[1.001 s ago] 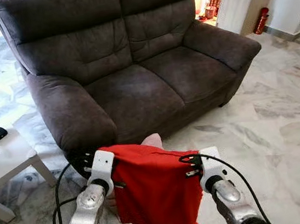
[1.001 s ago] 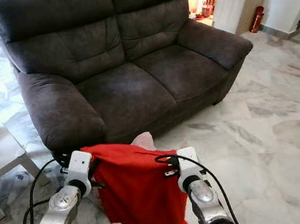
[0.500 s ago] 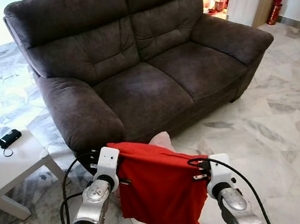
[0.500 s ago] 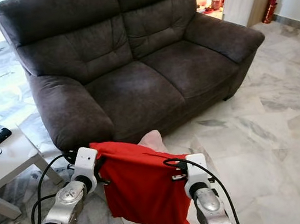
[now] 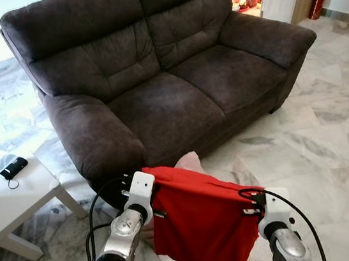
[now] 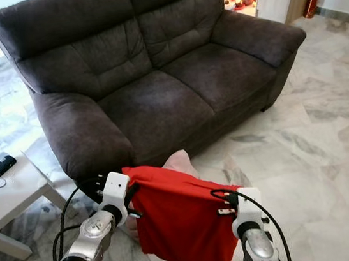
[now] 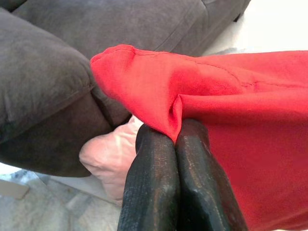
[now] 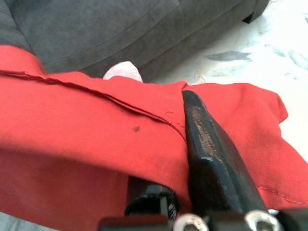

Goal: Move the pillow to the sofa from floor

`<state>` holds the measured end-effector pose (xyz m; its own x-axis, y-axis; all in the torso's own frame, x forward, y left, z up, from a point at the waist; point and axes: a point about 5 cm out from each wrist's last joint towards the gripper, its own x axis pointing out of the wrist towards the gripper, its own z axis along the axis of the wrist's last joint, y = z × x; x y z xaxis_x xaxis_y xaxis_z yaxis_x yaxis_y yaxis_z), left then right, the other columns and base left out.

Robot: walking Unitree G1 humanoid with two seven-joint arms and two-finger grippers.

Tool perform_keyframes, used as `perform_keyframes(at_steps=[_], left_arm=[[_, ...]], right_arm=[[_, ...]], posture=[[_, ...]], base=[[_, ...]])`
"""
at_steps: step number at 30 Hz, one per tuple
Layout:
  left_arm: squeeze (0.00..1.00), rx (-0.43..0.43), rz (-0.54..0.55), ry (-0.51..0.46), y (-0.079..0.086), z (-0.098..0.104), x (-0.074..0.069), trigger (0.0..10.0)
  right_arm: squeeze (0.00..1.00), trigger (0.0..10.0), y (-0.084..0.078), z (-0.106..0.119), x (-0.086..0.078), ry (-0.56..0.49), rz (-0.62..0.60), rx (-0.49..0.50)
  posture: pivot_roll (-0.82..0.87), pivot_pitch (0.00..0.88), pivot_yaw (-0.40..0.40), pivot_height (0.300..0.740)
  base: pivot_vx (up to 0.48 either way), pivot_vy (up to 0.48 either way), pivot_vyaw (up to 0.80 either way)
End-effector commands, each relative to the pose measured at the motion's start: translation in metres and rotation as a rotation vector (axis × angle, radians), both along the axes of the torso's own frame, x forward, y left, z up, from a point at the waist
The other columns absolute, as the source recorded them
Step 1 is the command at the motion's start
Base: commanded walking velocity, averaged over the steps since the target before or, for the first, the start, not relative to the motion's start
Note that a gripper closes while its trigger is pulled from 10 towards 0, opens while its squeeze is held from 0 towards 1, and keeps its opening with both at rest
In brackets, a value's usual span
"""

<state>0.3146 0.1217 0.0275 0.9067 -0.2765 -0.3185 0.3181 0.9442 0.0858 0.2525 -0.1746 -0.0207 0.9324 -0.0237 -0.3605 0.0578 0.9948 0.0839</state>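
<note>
At far left, a small white tabletop [image 5: 3,195] stands on the marble floor [image 5: 331,148], with a small black device [image 5: 13,168] lying on it. Just right of it, a dark grey-brown fabric two-seat sofa [image 5: 161,74] spans the far side of the room, its near left armrest bulging toward the robot.

On the near side of the sofa, the left gripper [image 7: 175,139] is held up beside that armrest, jaws pressed fully together and pinching the left top corner of a red cloth pillow cover [image 5: 202,220]. The red cover hangs off the floor as a slack sheet stretched between the two silver arms, its top edge sloping down toward the right. Behind that edge, a pale pink pillow [image 5: 188,163] peeks out low against the sofa's front; whether it rests on the floor or sits in the cover cannot be told.

Farther right, the right gripper [image 8: 185,127] has hold of the cover's other top corner, with red cloth wrapped over its black fingers [image 8: 211,159]; the jaws look closed on the fabric. At far right in the distance, a red fire extinguisher [image 5: 319,1] stands by a pale wall.
</note>
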Motion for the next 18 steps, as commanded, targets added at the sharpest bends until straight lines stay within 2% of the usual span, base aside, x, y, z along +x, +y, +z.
perform_keyframes(at_steps=[1, 2, 4, 5, 7, 11, 18], left_arm=[[0.0, -0.028, 0.09, -0.079, 0.014, 0.015, 0.012, 10.0], [0.0, -0.028, 0.09, -0.079, 0.014, 0.015, 0.012, 10.0], [0.0, -0.08, 0.145, -0.088, 0.025, 0.019, 0.014, 10.0], [0.0, -0.08, 0.145, -0.088, 0.025, 0.019, 0.014, 10.0], [0.0, -0.076, 0.172, -0.089, 0.038, 0.022, 0.016, 10.0], [0.0, -0.06, 0.181, -0.095, 0.045, 0.023, 0.016, 10.0], [0.0, -0.069, 0.183, -0.093, 0.046, 0.02, 0.014, 10.0]], right_arm=[[0.0, 10.0, -0.006, 0.018, 0.016, -0.107, -0.041, 0.018], [0.0, 10.0, -0.006, 0.018, 0.016, -0.107, -0.041, 0.018], [0.0, 10.0, -0.004, 0.024, 0.025, -0.119, -0.034, 0.035], [0.0, 10.0, -0.004, 0.024, 0.025, -0.119, -0.034, 0.035], [0.0, 10.0, -0.003, 0.026, 0.029, -0.124, -0.038, 0.045], [0.0, 10.0, -0.002, 0.027, 0.031, -0.125, -0.041, 0.056], [0.0, 10.0, -0.001, 0.026, 0.028, -0.136, -0.018, 0.041]], posture=[[-0.04, 0.0, -0.011, 0.74], [-0.04, 0.0, -0.011, 0.74], [-0.03, 0.0, -0.012, 0.74], [-0.03, 0.0, -0.012, 0.74], [-0.02, 0.0, -0.016, 0.74], [-0.01, 0.0, -0.018, 0.74], [-0.02, 0.0, -0.014, 0.74]], base=[[0.0, 0.0, 0.0], [0.0, 0.0, 0.0], [0.0, 0.0, 0.0], [0.0, 0.0, 0.0], [0.0, 0.0, 0.0], [0.0, 0.0, 0.0], [0.0, -0.385, 0.0]])
